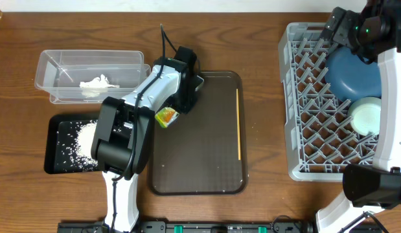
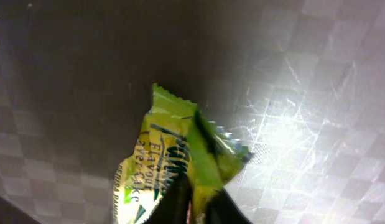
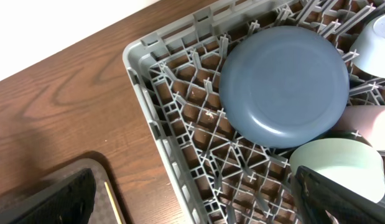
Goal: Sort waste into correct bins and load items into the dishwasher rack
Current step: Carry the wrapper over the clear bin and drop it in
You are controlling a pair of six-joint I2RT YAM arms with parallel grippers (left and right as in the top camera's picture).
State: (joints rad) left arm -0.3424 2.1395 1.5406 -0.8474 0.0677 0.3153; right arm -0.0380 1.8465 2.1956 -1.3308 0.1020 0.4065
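Wrapper (image 2: 170, 155) in L gripper (image 2: 201, 208), prob. touching brown tray (image 1: 206, 162).

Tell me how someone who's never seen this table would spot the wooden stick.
Find the big brown tray in the middle of the table, left of the grey rack. Near its right edge lies a thin wooden stick, parallel to that edge. It is the only long, straight, pale thing there; the other item, at the left edge, is a crumpled yellow-green wrapper.
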